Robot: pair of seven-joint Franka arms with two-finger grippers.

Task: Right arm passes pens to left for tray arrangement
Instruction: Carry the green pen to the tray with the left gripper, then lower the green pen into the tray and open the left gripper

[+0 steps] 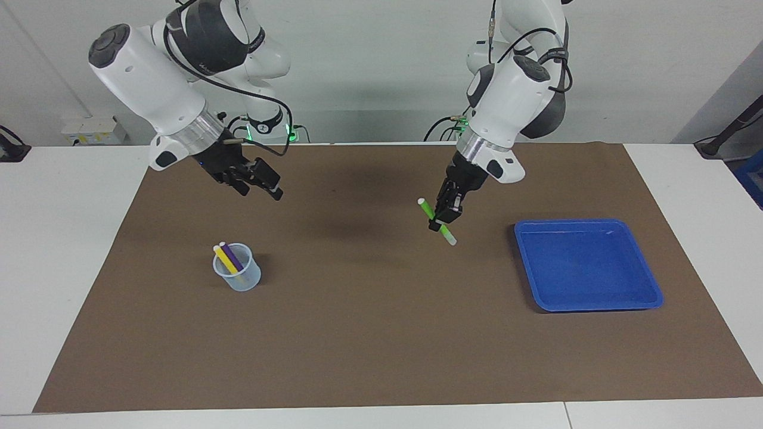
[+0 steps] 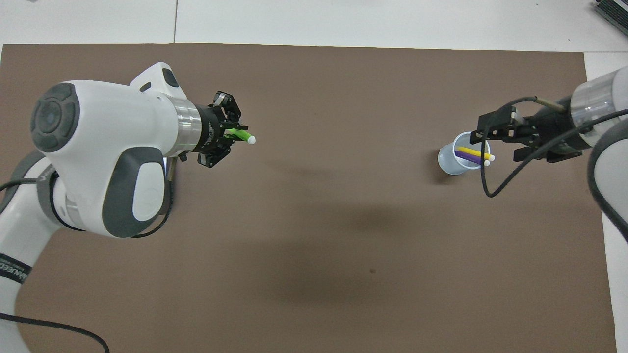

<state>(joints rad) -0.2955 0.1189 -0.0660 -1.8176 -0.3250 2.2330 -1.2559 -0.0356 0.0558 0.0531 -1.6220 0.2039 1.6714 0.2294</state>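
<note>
While left gripper (image 1: 442, 219) clamps one green pen (image 1: 427, 208), two pens (image 1: 228, 258) sit in one cup (image 1: 239, 276).

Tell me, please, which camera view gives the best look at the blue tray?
The facing view: the blue tray shows whole there, lying on the brown mat toward the left arm's end of the table, with nothing in it. The overhead view shows none of it; the left arm fills that part of the picture.
</note>
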